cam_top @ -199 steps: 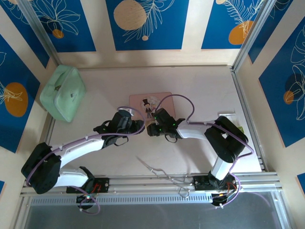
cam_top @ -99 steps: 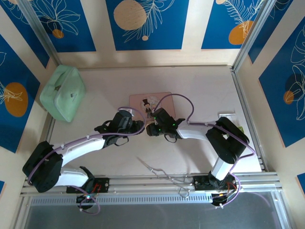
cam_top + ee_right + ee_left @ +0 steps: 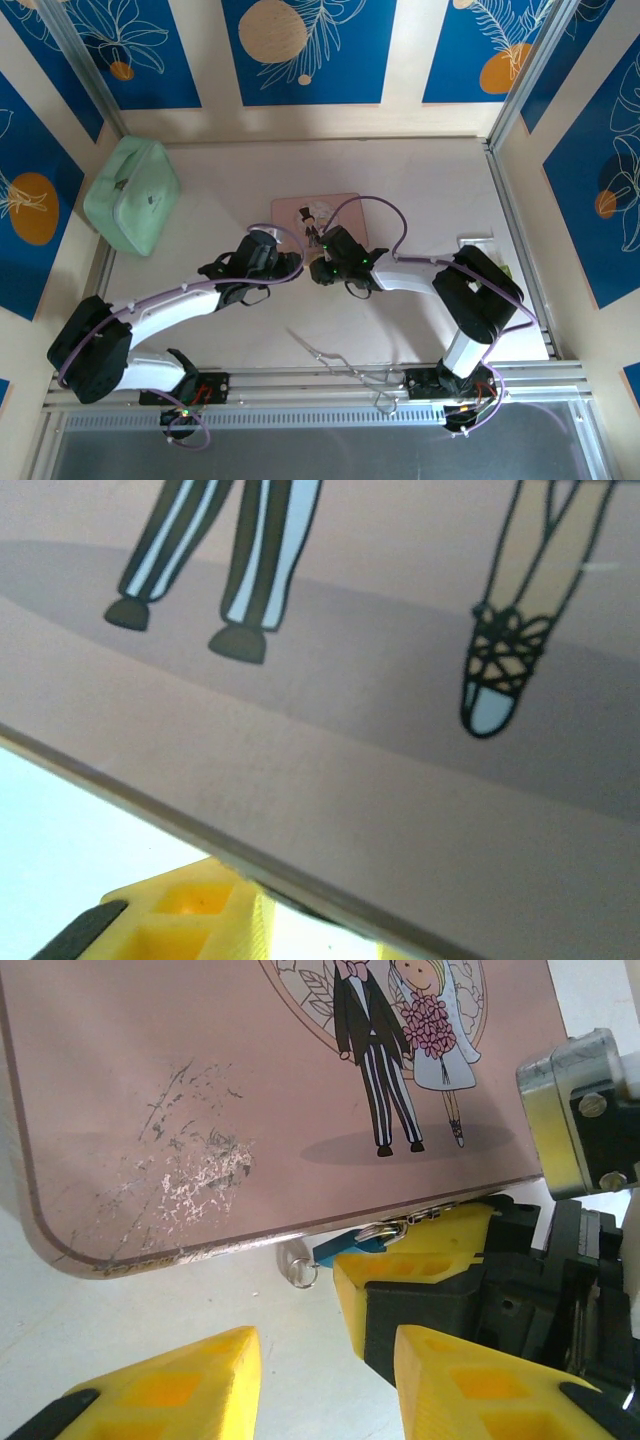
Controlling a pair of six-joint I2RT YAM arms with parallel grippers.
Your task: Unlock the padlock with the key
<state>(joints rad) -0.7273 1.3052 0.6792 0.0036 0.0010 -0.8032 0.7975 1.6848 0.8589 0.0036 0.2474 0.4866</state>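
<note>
Over the last second the overhead view records only slight change. The left arm has settled a little closer to the box (image 3: 300,212), and the right wrist has turned slightly at the same spot. Both wrists remain at the near edge of the box, about the middle of the worktop (image 3: 420,180).

The padlock (image 3: 345,1249) lies on the worktop just off the near edge of the box, near the middle of that edge as the left wrist camera shows it. Only part of its blue body is exposed. A small silvery ring (image 3: 300,1269) sits just beside it, and a short chain (image 3: 418,1217) runs back toward the box edge. No key can be picked out.

The right fingers (image 3: 410,1265) sit on either side of the padlock with the blue body protruding between them. Whether they are pinching it or only bracketing it cannot be told. The right wrist camera is pressed low against the box, with one yellow finger beneath its edge.

The left fingers (image 3: 170,1385) are spread, nothing between them, and face the padlock from just short of it.

Assessment: this is fine positioning, not unlocking. The right arm appears to be steadying the padlock while the left lines up. The shackle's state is not visible, so the padlock is judged not yet open.
</note>
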